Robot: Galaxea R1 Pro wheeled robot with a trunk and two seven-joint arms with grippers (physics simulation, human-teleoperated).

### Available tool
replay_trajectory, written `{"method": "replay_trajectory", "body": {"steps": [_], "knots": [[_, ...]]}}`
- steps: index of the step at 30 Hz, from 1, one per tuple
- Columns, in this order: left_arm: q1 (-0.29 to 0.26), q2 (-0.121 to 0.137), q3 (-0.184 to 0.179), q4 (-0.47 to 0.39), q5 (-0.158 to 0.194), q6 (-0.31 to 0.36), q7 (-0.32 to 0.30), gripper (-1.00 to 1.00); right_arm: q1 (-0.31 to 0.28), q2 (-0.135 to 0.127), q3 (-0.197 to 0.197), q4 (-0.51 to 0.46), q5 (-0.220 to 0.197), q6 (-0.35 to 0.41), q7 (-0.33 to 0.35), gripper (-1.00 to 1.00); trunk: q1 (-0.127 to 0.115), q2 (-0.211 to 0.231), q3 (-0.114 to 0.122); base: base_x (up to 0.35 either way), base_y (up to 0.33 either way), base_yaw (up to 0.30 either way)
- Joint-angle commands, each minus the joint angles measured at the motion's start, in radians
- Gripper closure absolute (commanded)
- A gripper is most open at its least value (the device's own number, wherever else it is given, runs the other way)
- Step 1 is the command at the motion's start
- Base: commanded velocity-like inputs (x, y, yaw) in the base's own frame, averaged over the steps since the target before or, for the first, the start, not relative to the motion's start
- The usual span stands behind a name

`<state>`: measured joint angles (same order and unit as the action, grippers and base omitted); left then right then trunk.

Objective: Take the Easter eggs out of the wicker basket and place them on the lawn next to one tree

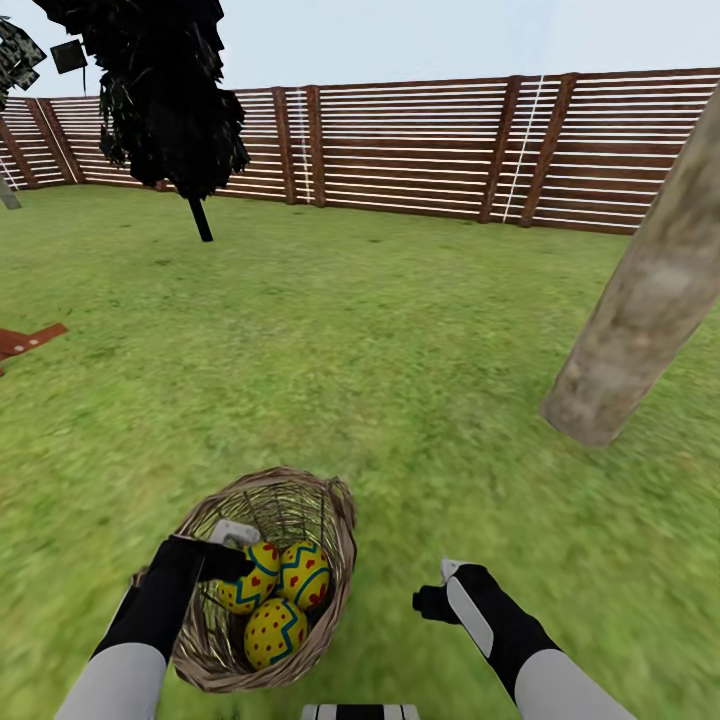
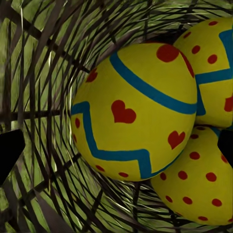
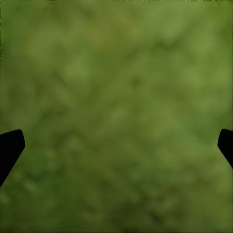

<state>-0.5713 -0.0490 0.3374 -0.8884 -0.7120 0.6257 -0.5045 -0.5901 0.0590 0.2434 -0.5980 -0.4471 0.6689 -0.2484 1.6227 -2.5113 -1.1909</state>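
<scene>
A brown horizontal-slat wooden fence (image 1: 420, 150) with darker upright posts closes the far side under a pale, hazy blue-grey sky (image 1: 450, 35), a narrow near-black columnar tree (image 1: 165, 90) on a thin trunk standing just before it at the left.

Dark columnar tree (image 1: 165, 95) with a skinny trunk far back left, slatted brown fence (image 1: 430, 150) behind, reddish wooden piece (image 1: 28, 341) at left edge.
</scene>
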Motion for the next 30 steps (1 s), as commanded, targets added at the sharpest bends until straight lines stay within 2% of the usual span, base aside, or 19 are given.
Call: {"method": "replay_trajectory", "body": {"steps": [1,4,7,8,10,11,13,14,17,21,30], "knots": [[-0.001,-0.001,0.005,-0.005,-0.010,0.004,-0.010,-1.00,0.000,-0.001,0.005,-0.004,-0.010,0.002,-0.009,-1.00,0.000,0.000,-0.001,0.000,0.000,0.000],[-0.001,-0.002,0.005,-0.017,-0.010,0.013,-0.011,-1.00,0.001,-0.001,0.006,-0.039,-0.009,0.002,-0.009,-1.00,0.000,0.000,-0.001,0.000,0.000,0.000],[-0.001,-0.002,0.005,-0.023,-0.010,0.017,-0.011,-1.00,0.007,-0.001,0.007,-0.150,-0.006,0.009,-0.010,-1.00,0.000,0.000,-0.001,0.000,0.000,0.000],[-0.001,-0.002,0.005,-0.025,-0.010,0.018,-0.011,-1.00,0.026,-0.002,0.007,-0.229,-0.004,0.015,-0.011,-1.00,0.000,0.000,-0.001,0.000,0.000,0.000],[-0.001,-0.002,0.005,-0.027,-0.010,0.019,-0.010,-1.00,0.062,-0.002,0.006,-0.316,-0.002,0.025,-0.013,-1.00,0.000,0.000,-0.001,0.000,0.000,0.000],[-0.001,-0.002,0.005,-0.027,-0.010,0.019,-0.010,-1.00,0.104,-0.003,0.005,-0.405,0.000,0.041,-0.014,-1.00,0.000,0.000,-0.001,0.000,0.000,0.000],[-0.001,-0.002,0.005,-0.028,-0.010,0.020,-0.010,-1.00,0.144,-0.003,0.004,-0.494,0.002,0.059,-0.015,-1.00,0.000,0.000,-0.001,0.000,0.000,0.000],[-0.001,-0.003,0.005,-0.028,-0.010,0.020,-0.010,-1.00,0.176,-0.006,0.002,-0.578,0.002,0.076,-0.015,-1.00,0.000,0.000,-0.001,0.000,0.000,0.000],[-0.001,-0.003,0.005,-0.029,-0.010,0.020,-0.010,-1.00,0.230,-0.022,0.000,-0.709,0.002,0.105,-0.015,-1.00,0.000,0.000,-0.001,0.000,0.000,0.000],[-0.001,-0.003,0.005,-0.029,-0.010,0.020,-0.011,-1.00,0.266,-0.038,-0.002,-0.784,0.001,0.126,-0.015,-1.00,0.000,0.000,-0.001,0.000,0.000,0.000],[-0.001,-0.003,0.005,-0.029,-0.010,0.020,-0.010,-1.00,0.286,-0.047,-0.009,-0.843,0.000,0.136,-0.016,-1.00,0.000,0.000,-0.001,0.000,0.000,0.000]]}}
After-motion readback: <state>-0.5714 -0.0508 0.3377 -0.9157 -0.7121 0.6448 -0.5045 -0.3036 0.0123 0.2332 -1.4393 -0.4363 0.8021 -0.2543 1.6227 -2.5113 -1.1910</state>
